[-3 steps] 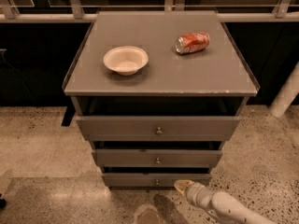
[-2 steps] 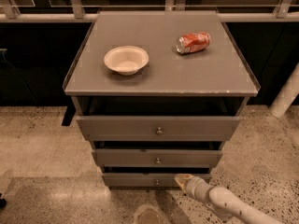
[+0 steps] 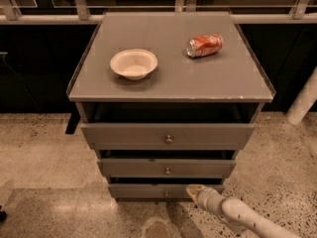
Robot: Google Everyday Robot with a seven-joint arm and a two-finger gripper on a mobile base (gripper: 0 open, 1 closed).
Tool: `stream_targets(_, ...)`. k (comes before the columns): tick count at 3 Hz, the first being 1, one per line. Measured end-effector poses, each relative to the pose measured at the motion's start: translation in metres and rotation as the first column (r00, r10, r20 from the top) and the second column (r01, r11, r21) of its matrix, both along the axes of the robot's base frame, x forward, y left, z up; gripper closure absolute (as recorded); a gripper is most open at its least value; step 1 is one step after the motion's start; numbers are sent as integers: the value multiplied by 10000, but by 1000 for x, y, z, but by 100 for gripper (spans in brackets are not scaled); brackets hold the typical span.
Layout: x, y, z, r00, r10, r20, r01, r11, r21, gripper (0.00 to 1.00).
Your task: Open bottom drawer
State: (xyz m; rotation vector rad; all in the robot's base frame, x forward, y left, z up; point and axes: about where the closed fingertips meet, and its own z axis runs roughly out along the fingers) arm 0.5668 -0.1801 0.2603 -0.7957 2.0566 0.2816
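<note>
Three grey drawer fronts stacked in one cabinet. The bottom drawer is the lowest and narrowest-looking front, just above the floor, with a small round metal knob at its centre. A dark gap shows above its top edge, same as over the other two fronts; can't tell how far out it sits. The middle drawer and top drawer each have a centre knob too. The gripper is low at the right part of the bottom drawer front, just right of its knob, and the tip overlaps the front's right half. Contact with the front or the knob: can't tell. The gripper is closed; clamped on anything or not: can't tell either, as only a pale yellowish tip shows from this angle. The arm is white and rounded; it comes in from the bottom-right corner and angles up-left toward the drawer. On the cabinet top a cream bowl stands upright, left of centre, and a red can lies on its side toward the back right, well apart from the bowl. The floor is speckled stone. A white post stands to the right of the cabinet, and a metal rail runs behind it against dark panels.
</note>
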Motion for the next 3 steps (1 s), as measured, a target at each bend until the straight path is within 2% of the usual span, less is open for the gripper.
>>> stream_targets(1,10,0,-18,9998,-129,-141,130,9999,16,100)
stream_targets(3,37,-17,-32,9970,-778,37,779,9968,-182,100)
